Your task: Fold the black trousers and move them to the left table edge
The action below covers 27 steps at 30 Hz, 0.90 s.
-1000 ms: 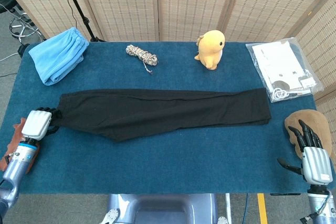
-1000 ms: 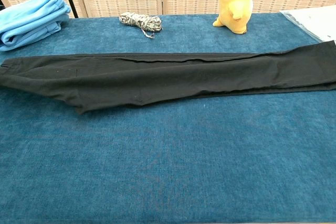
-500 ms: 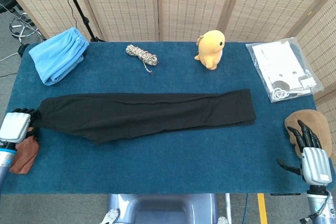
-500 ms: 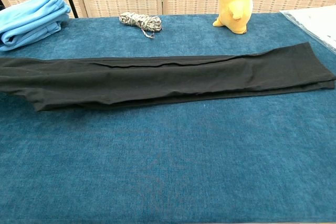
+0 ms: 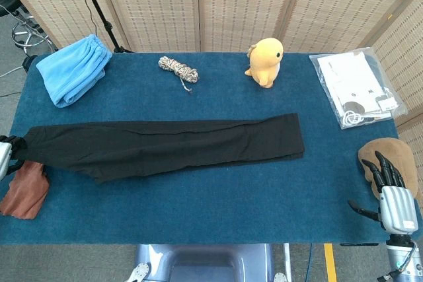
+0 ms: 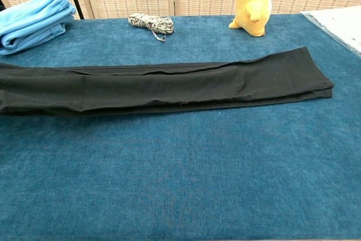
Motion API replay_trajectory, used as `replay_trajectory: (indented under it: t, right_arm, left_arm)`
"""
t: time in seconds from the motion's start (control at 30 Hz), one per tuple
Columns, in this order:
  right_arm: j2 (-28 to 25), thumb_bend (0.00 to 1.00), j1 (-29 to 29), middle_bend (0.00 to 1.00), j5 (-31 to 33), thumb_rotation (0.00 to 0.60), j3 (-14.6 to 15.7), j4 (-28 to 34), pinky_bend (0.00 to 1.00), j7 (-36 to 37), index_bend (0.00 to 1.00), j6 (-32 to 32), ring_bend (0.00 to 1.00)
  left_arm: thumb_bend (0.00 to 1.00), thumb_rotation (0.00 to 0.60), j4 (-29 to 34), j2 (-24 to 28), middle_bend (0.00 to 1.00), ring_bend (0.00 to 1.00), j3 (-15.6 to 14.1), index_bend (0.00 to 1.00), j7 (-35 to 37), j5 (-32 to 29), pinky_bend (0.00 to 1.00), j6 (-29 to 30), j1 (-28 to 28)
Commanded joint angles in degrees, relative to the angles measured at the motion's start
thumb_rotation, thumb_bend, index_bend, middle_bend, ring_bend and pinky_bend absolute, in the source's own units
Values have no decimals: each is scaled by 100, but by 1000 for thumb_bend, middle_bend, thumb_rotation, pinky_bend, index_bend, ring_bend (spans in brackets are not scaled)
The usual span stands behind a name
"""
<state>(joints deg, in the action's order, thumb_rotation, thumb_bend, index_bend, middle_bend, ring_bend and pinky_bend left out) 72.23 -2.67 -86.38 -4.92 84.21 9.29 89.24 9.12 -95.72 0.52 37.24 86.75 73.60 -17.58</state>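
- Black trousers [image 5: 165, 143] stretched long and flat across the blue table covering [image 5: 218, 196], folded lengthwise leg on leg, running from the left table edge to right of centre.
- Waist end reaching the left edge, just above a brown cloth [image 5: 25, 189] that lies over that edge; cuff end stopping below and to the right of the yellow plush toy [image 5: 266, 61].
- In the chest view, same trousers [image 6: 158, 86] lying as a dark band, left end running out of frame, right end squared off on the table.
- Left hand [image 5: 5, 150] barely showing at the left frame edge, right at the trousers' waist end; apparently gripping the fabric, though too little visible to be sure.
- Right hand [image 5: 388, 186] off the table's right front corner, holding nothing, dark fingers [image 5: 382, 170] spread apart and pointing up, near a brown cloth [image 5: 390, 156] at the right edge.
- Folded light-blue garment [image 5: 73, 69] at the far left corner.
- Coil of rope [image 5: 178, 69] at the far side, left of the plush toy.
- Clear plastic bag with papers and a cable [image 5: 357, 90] at the far right.
- Woven folding screen [image 5: 218, 4] behind the table.
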Motion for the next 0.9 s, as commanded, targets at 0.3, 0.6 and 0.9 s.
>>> replay_trajectory:
  t: [0.3, 0.6, 0.9]
  right_arm:
    - [10, 0, -13, 21, -25, 600, 15, 28, 103, 2, 152, -39, 0]
    - [-11, 0, -36, 21, -10, 600, -11, 78, 103, 68, 152, -72, 0]
    - [-118, 0, 17, 21, 38, 600, -64, 134, 103, 190, 153, 11, 0]
  left_arm:
    - [434, 600, 75, -26, 561, 469, 157, 682, 549, -70, 435, 801, -28]
    - [432, 600, 371, -82, 561, 470, 134, 682, 448, 137, 435, 1695, -491]
    - [431, 600, 1136, 105, 561, 470, 9, 682, -397, 513, 435, 2232, -1085]
